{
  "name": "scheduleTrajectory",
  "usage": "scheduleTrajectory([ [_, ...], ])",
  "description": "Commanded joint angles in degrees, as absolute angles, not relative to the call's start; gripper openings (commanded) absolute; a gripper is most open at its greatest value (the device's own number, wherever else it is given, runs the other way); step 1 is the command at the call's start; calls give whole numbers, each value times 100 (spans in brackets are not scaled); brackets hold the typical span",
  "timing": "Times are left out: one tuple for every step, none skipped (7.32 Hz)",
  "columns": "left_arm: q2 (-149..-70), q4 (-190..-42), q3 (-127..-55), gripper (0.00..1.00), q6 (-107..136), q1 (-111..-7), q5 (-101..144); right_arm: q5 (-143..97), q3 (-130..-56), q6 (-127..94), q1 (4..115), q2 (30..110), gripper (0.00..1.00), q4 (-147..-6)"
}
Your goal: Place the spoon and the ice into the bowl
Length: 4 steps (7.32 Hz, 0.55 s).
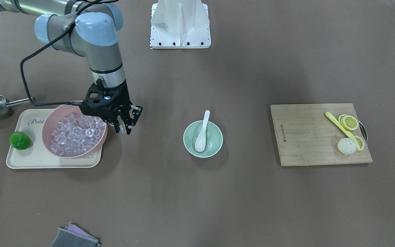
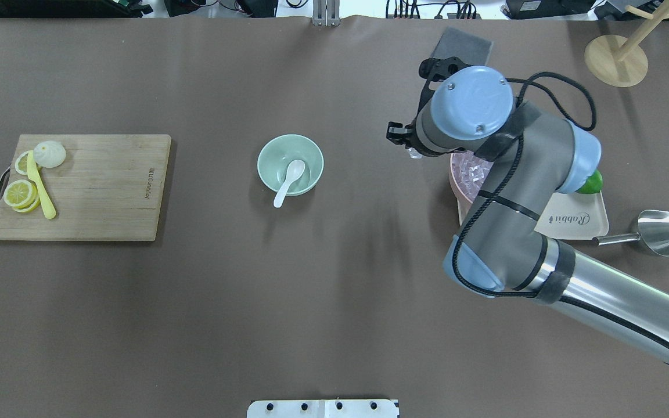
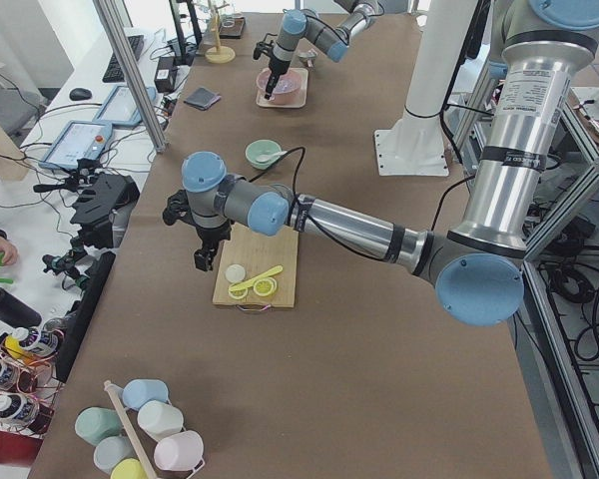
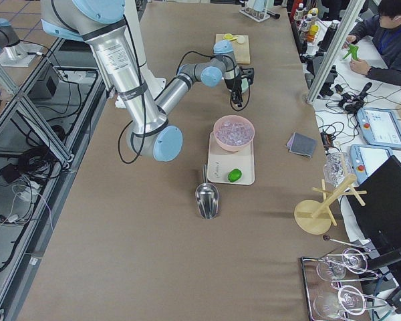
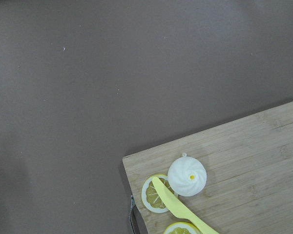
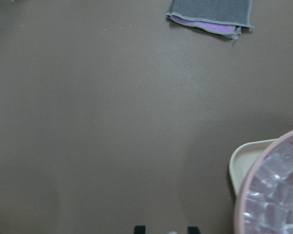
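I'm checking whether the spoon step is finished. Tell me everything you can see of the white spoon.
The spoon is a small, glossy white soup spoon that looks like ceramic or plastic, with a deep oval scoop and a short curved handle. It lies in the mint-green bowl, scoop down on the bowl's bottom. The handle leans on the rim and sticks out past it towards the robot's side. Only the bowl touches it.

Robotics lab, aluminium framing (image 3: 130, 72), teach pendants (image 4: 381, 127), seated operator (image 4: 389, 30) at cabled benches
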State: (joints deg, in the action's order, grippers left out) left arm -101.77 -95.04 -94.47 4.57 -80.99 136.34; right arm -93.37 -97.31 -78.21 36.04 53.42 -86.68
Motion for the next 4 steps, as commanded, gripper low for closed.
scheduleTrajectory([
  [-10195, -8942, -9475, 99, 187, -8331, 13632, -8747, -9038, -8733, 3157, 4600, 0, -8666],
  [-10195, -8599, -9492, 99, 11, -8480, 13632, -8388, -8644, -9023, 2981, 4292, 0, -8640],
  [-10187, -8448, -9588, 99, 9, -8490, 13632, -8289, -8257, -9279, 2875, 3924, 0, -8631],
  [-10187, -8446, -9580, 99, 9, -8499, 13623, -8210, -7905, -9490, 2717, 3537, 0, -8631],
])
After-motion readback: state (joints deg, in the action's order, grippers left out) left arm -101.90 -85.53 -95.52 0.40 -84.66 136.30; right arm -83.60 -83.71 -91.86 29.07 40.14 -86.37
